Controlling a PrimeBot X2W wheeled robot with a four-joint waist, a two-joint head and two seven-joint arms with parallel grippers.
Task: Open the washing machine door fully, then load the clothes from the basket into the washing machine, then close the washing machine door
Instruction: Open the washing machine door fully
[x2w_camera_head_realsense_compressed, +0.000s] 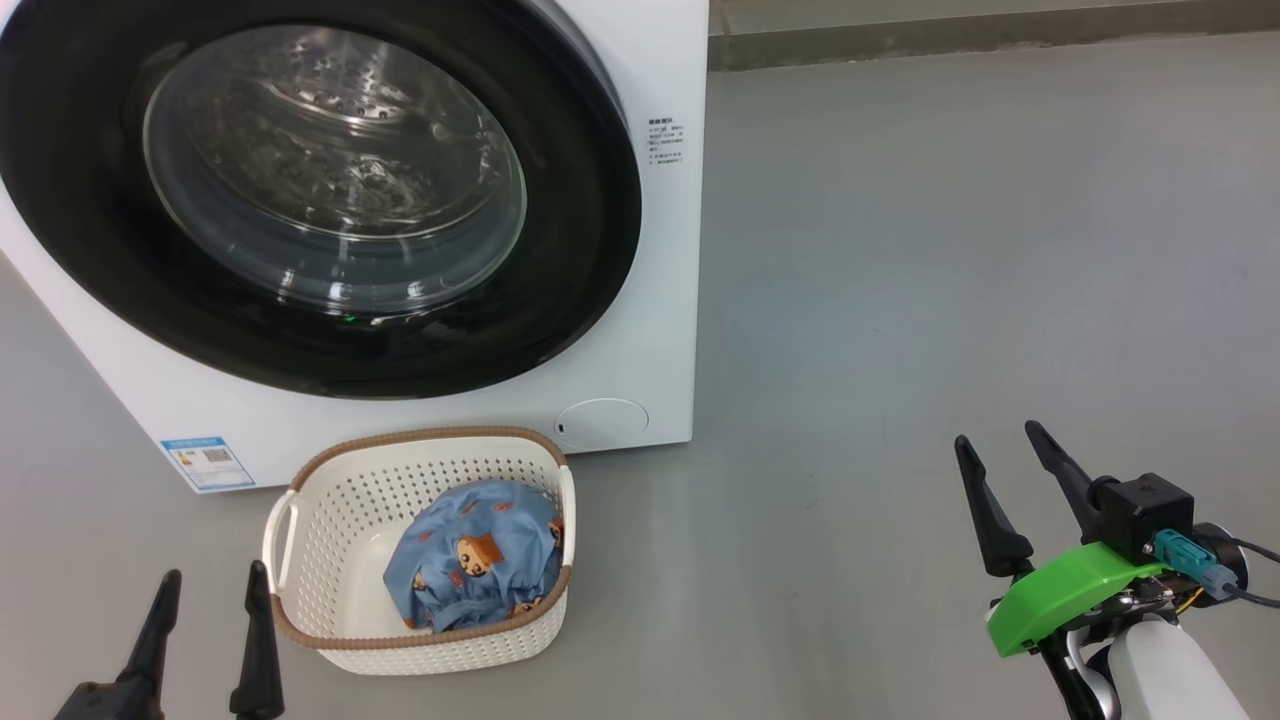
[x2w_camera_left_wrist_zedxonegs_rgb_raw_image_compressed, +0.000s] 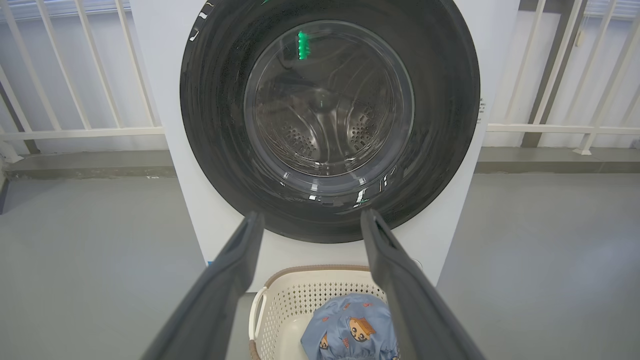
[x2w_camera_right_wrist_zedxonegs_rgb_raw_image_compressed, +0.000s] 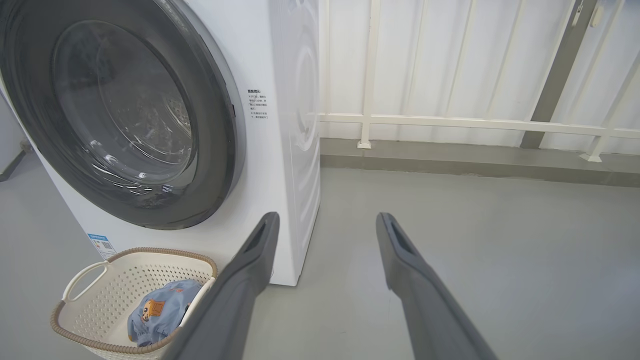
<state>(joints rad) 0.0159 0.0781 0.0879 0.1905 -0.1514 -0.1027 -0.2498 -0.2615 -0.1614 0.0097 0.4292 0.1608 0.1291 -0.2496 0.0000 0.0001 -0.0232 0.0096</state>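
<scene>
The white washing machine (x2w_camera_head_realsense_compressed: 640, 330) stands ahead on the left, its round black-rimmed door (x2w_camera_head_realsense_compressed: 560, 260) shut flat against the front, glass bowl showing the steel drum. Right in front of it on the floor sits the cream basket (x2w_camera_head_realsense_compressed: 330, 520) with brown rim, holding the blue bear-print clothes (x2w_camera_head_realsense_compressed: 475, 555). My left gripper (x2w_camera_head_realsense_compressed: 212, 582) is open just left of the basket, nothing between its fingers. My right gripper (x2w_camera_head_realsense_compressed: 995, 445) is open over bare floor far to the right. The door (x2w_camera_left_wrist_zedxonegs_rgb_raw_image_compressed: 450, 100), basket (x2w_camera_left_wrist_zedxonegs_rgb_raw_image_compressed: 300, 300) and clothes (x2w_camera_left_wrist_zedxonegs_rgb_raw_image_compressed: 350, 327) show past the left fingers.
Grey floor (x2w_camera_head_realsense_compressed: 950, 250) spreads to the right of the machine. A white railing (x2w_camera_right_wrist_zedxonegs_rgb_raw_image_compressed: 450, 122) and a low kerb run along the wall behind. A blue energy sticker (x2w_camera_head_realsense_compressed: 208, 462) and a round cap (x2w_camera_head_realsense_compressed: 602, 420) sit low on the machine's front.
</scene>
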